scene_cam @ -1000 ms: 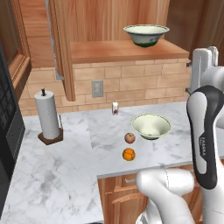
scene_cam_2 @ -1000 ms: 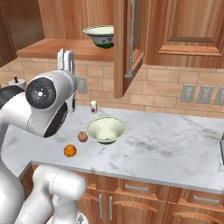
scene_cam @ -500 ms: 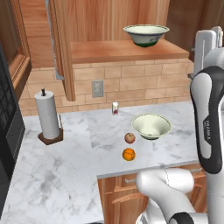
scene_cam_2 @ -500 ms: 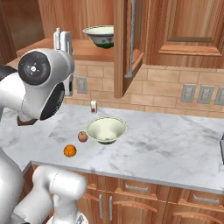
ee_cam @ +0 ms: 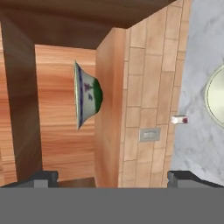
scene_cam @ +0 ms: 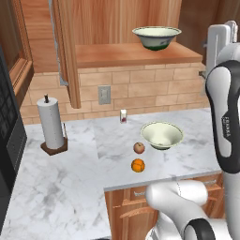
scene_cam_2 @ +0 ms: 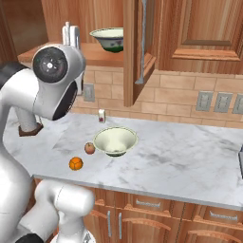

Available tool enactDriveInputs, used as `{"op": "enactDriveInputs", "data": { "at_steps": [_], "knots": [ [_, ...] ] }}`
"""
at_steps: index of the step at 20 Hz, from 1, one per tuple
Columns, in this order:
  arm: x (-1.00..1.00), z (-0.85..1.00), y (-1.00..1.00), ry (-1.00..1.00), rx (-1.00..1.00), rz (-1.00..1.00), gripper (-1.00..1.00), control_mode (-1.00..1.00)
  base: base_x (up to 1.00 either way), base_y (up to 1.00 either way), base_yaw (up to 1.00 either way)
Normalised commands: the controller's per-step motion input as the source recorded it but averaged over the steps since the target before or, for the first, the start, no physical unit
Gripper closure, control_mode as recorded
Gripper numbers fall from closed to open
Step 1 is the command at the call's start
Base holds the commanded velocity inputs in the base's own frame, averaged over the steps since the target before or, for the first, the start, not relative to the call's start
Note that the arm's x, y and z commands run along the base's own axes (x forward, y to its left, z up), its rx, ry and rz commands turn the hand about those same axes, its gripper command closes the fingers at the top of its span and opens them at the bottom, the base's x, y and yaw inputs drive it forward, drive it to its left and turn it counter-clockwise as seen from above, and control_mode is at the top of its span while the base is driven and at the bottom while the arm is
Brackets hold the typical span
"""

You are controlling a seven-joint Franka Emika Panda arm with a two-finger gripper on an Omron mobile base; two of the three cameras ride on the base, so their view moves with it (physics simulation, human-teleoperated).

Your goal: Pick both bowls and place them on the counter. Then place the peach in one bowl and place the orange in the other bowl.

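The white arm's dark forearm band reads "FRANKA"; no other writing is legible. Two wide cream-white ceramic bowls with dark green bases: one bowl sits on the brown wooden shelf, the other bowl on the white marble counter. One pinkish-tan peach lies just left of the counter bowl; one bright orange lies near it; the gripper faces the shelf, fingertips spread wide, holding nothing.

White Franka Panda arm with dark joints being held raised, upper link standing upright along right edge of left base view. Large round dark-capped joint being shown close in right base view. Two-finger gripper being kept rolled sideways, dark fingertips being held wide apart.
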Motion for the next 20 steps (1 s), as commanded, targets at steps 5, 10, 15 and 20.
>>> {"op": "enactDriveInputs", "data": {
  "at_steps": [5,10,15,20],
  "knots": [
    [0.30,0.00,0.00,0.00,0.00,0.08,-1.00,-1.00,0.00,0.00,0.00],
    [0.34,0.09,0.00,0.03,0.00,0.01,-1.00,-1.00,0.00,0.00,0.00],
    [0.32,0.20,0.03,0.05,0.00,0.00,-1.00,-1.00,0.00,0.00,0.00],
    [0.35,0.11,0.05,0.01,0.00,-0.01,-1.00,-1.00,0.00,0.00,0.00]
  ]
}}
